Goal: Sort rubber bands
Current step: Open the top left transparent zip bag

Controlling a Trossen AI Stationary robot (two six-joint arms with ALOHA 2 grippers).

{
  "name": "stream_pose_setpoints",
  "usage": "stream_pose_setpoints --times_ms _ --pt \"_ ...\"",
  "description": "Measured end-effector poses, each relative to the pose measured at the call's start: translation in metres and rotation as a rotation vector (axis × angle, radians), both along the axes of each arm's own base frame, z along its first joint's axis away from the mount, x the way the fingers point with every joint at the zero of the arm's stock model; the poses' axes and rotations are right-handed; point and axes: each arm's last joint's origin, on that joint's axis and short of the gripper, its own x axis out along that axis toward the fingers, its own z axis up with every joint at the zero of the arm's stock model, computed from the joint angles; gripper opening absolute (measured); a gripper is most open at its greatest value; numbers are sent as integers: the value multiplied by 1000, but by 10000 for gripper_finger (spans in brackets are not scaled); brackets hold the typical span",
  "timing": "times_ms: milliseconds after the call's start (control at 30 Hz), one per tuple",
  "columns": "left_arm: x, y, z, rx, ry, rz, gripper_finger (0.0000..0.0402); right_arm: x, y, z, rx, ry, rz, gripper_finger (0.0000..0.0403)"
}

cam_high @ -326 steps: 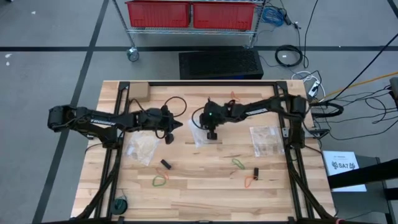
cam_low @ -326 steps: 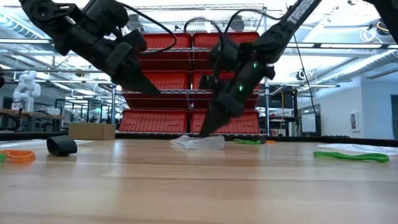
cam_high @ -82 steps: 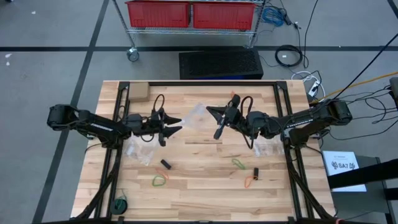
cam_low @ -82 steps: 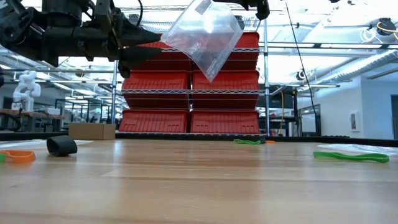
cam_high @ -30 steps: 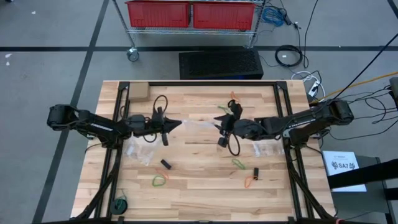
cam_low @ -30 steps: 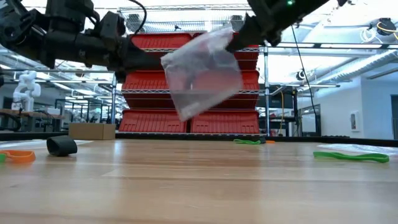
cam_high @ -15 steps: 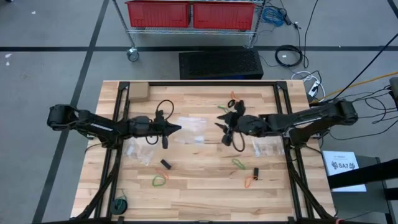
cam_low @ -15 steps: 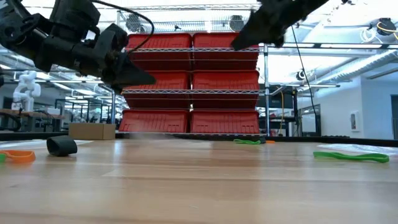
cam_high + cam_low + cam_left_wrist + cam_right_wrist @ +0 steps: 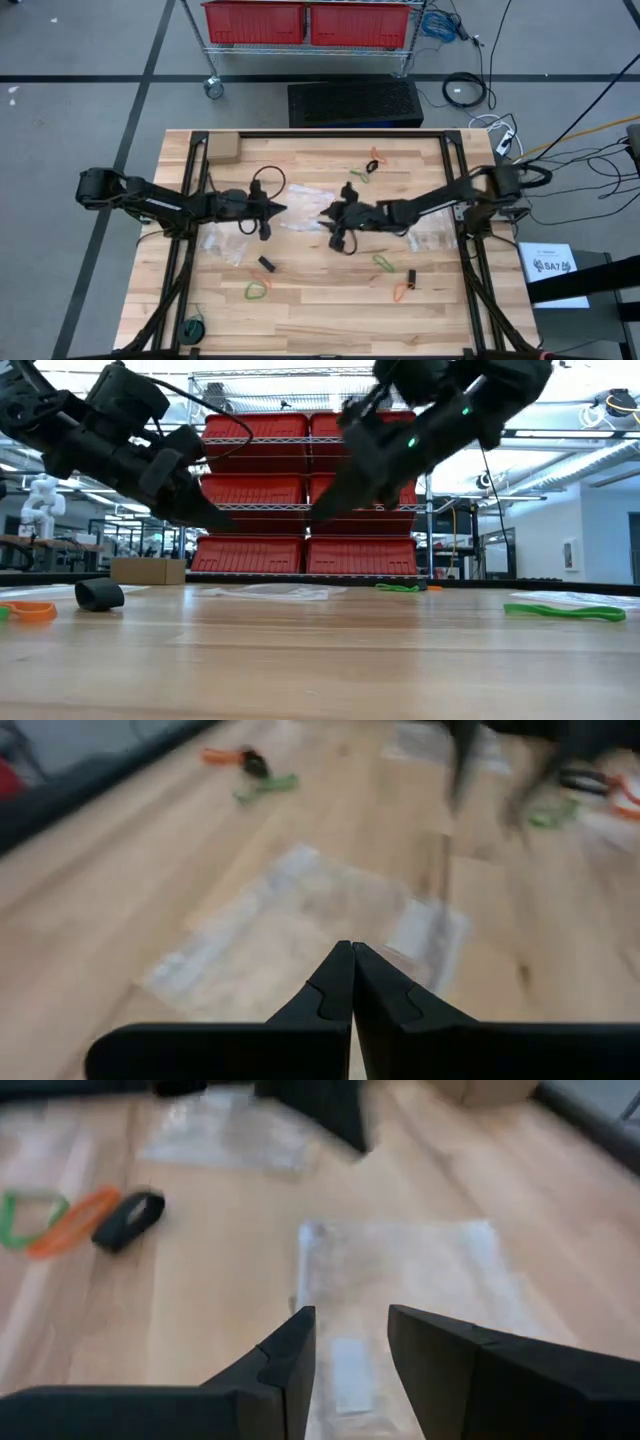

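A clear zip bag point(image 9: 304, 197) lies flat on the table between my two grippers, and also shows as the bag point(image 9: 265, 592). My left gripper point(image 9: 283, 208) is shut and hovers at the bag's left edge, tipped down over the bag point(image 9: 300, 925). My right gripper point(image 9: 322, 213) is open, its fingers point(image 9: 290, 1355) above the bag point(image 9: 400, 1270) at its right end. Green and orange rubber bands and short black cylinders lie loose on the table, with a green point(image 9: 360, 174) and orange point(image 9: 375, 160) pair farther back.
Two more clear bags rest on the table, one on the left point(image 9: 228, 240) and one on the right point(image 9: 430, 226). A small cardboard box point(image 9: 223, 149) sits at the far left corner. A dark roll point(image 9: 192, 328) lies near the front left edge.
The clear bag, which hung in the air between the grippers a second ago, has fallen and now lies flat on the table. My right gripper has moved down and toward the table's left, over the bag. My left gripper has tipped its fingers downward.
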Motion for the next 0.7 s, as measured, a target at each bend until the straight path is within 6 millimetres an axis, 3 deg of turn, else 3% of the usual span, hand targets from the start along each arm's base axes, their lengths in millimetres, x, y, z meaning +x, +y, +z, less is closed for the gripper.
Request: stream_pose_setpoints --times_ms 167,333,567,700 --pt "-1 2 12 54 -80 60 10 42 17 -10 -85 117 31 121" --pt "-7 2 17 73 -127 60 11 83 22 -6 -175 257 23 121" --pt "-23 2 19 77 -185 73 12 121 16 -16 -233 372 -15 121" --pt "-31 2 20 77 -216 74 12 133 21 -24 -230 400 -1 121"
